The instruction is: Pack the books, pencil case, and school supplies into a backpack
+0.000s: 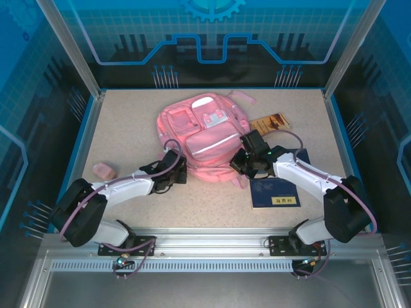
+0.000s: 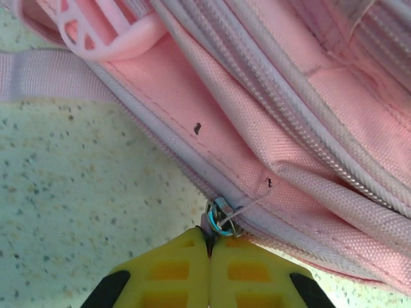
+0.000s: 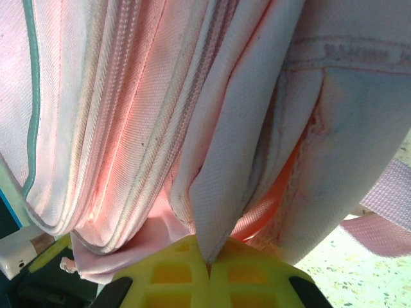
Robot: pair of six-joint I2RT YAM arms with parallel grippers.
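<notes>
- Now the left gripper (image 2: 210, 249) is pinched shut on the zipper pull (image 2: 220, 217) at the near-left edge of the backpack (image 1: 202, 138), mid-table.
- Near-right, the right gripper (image 3: 209, 256) clamps a fabric fold (image 3: 221, 160); hold it taut.
- I'd pull along the zipper's line, not upward; the books (image 1: 276, 191) lie just right.

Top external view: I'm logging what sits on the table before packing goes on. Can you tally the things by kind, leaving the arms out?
Backpack: 1, the pink backpack
Books: 3, two navy blue books and a tan-orange book
Small pink item: 1
Total: 5
</notes>
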